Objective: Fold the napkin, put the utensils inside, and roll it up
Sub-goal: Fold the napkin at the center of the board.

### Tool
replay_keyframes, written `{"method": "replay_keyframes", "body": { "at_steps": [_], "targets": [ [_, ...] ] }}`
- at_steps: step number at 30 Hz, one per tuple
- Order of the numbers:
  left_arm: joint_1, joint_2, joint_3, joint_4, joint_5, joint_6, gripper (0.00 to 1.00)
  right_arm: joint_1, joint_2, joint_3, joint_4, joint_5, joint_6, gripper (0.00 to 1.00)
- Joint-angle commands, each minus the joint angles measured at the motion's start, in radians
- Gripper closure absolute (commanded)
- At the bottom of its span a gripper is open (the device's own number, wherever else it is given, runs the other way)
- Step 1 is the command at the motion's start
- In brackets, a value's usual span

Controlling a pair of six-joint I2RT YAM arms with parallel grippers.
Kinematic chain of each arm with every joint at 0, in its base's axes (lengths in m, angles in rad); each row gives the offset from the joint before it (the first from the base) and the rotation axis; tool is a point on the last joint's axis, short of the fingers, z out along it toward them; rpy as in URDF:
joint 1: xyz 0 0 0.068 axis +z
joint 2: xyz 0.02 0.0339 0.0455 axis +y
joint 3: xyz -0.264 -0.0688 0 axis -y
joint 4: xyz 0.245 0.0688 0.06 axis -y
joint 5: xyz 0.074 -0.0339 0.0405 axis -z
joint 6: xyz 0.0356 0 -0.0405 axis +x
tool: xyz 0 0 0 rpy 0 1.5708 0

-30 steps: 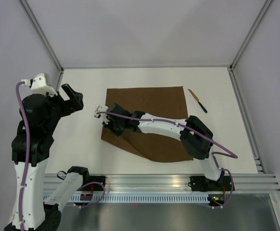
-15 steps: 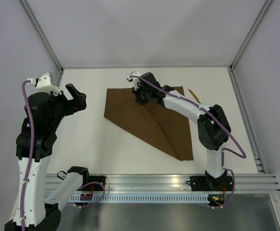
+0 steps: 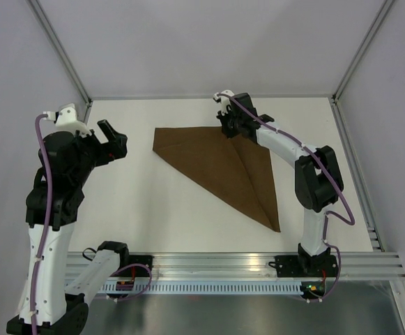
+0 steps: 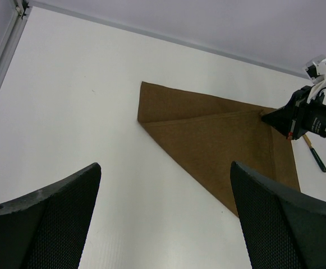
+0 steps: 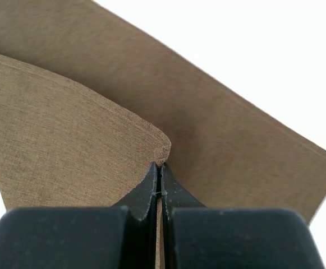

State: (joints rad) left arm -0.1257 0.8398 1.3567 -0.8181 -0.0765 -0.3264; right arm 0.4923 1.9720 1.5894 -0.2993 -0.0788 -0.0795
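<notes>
the right gripper (image 3: 228,131) has swept from the near-left part of the napkin (image 3: 219,164) to its far edge, right of the middle, carrying a pinched corner across. the cloth, earlier a square, now lies only partly folded. the left gripper (image 3: 114,141) has edged slightly right.

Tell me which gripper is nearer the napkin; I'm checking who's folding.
Right. The right gripper pinches a folded corner of the napkin; the left gripper hangs open, off its left side.
</notes>
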Motion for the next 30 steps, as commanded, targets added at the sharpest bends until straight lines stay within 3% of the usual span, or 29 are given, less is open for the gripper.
{"method": "replay_keyframes", "body": {
  "at_steps": [1, 30],
  "targets": [
    [0.006, 0.002, -0.005, 0.031, 0.02, 0.016, 0.0, -0.026, -0.001, -0.011, 0.054, 0.013, 0.009, 1.0],
    [0.006, 0.013, -0.028, 0.045, 0.044, 0.0, 0.0, -0.228, 0.024, -0.037, 0.086, -0.064, 0.152, 0.99]
  ]
}}
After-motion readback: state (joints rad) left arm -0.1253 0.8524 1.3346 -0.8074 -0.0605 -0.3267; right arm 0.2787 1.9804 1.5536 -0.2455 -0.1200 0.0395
